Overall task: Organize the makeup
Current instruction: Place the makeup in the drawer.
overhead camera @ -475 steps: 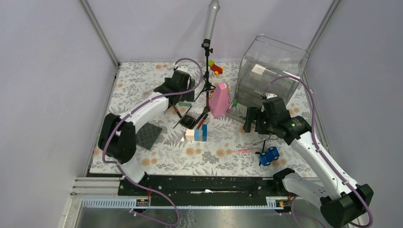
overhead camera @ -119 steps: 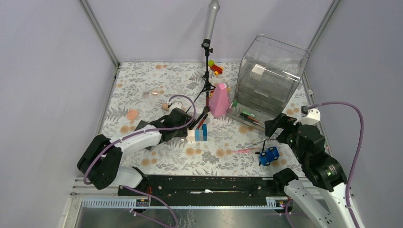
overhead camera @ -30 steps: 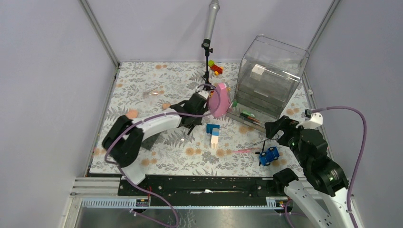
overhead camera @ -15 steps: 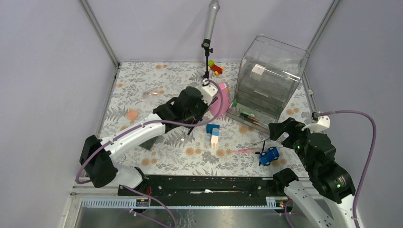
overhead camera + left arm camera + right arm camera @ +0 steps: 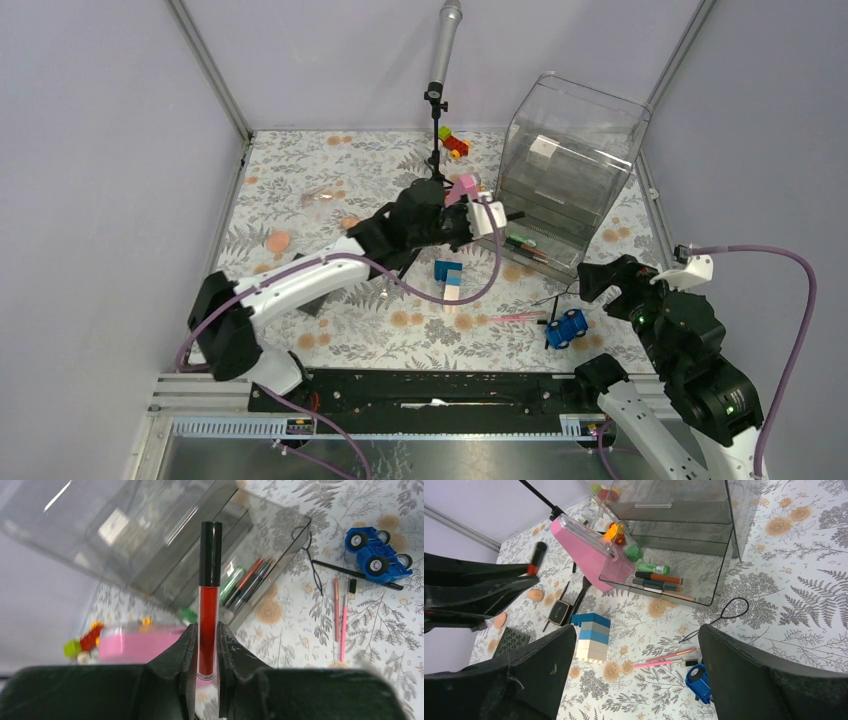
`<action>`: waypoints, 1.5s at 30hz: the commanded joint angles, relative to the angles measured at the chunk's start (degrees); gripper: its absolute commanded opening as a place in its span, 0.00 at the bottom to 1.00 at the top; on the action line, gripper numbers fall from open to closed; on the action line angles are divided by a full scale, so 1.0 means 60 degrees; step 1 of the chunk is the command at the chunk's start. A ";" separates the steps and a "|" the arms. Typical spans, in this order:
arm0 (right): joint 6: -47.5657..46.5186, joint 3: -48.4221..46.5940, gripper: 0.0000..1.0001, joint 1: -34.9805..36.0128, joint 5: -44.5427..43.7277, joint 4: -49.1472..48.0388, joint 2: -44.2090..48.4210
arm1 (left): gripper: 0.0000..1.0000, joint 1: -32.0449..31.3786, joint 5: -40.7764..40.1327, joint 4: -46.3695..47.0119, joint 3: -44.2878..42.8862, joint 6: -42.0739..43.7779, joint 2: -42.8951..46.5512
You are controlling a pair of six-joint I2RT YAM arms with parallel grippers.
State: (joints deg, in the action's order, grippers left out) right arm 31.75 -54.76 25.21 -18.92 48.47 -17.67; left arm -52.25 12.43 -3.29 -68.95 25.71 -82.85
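The left gripper (image 5: 206,647) is clenched on a red lip gloss tube (image 5: 208,595) with a black cap, vertical in the centre of the left wrist view, before the clear drawer box (image 5: 125,525). The right gripper (image 5: 636,677) stands wide open, empty, near the blue toy car (image 5: 566,327).

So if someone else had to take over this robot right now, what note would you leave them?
Left end effector: shut on a red lip gloss, held near the clear drawer organizer.
Right end effector: open, holding nothing, near the blue toy car.
Done: green tube and several pencils lie in the open bottom drawer.
Left: put the lip gloss away; pink pencils, black compact, peach sponges and dark square lie loose on the table.
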 commanded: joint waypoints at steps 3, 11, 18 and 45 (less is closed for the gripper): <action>-0.0129 -0.0350 0.99 -0.0027 -0.0611 0.0154 0.0290 | 0.00 -0.0129 0.1894 -0.0229 -0.2022 0.2660 -0.2056; -0.0023 -0.0482 0.99 -0.0028 -0.0962 0.0467 0.0653 | 0.00 -0.0172 0.2086 -0.2261 -0.4234 0.4786 -0.4166; 0.0251 -0.0571 0.99 -0.0032 -0.1137 0.0702 0.0942 | 0.00 -0.0307 0.1523 -0.2484 -0.4943 0.5268 -0.5254; 0.0392 -0.0489 0.99 -0.0027 -0.1117 0.0702 0.1032 | 0.45 -0.0435 0.0070 -0.1254 -0.4484 0.5203 -0.4661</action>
State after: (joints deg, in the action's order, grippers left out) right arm 33.36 -56.80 25.21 -23.53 53.43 -12.10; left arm -54.65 14.66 -17.67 -96.36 58.39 -117.80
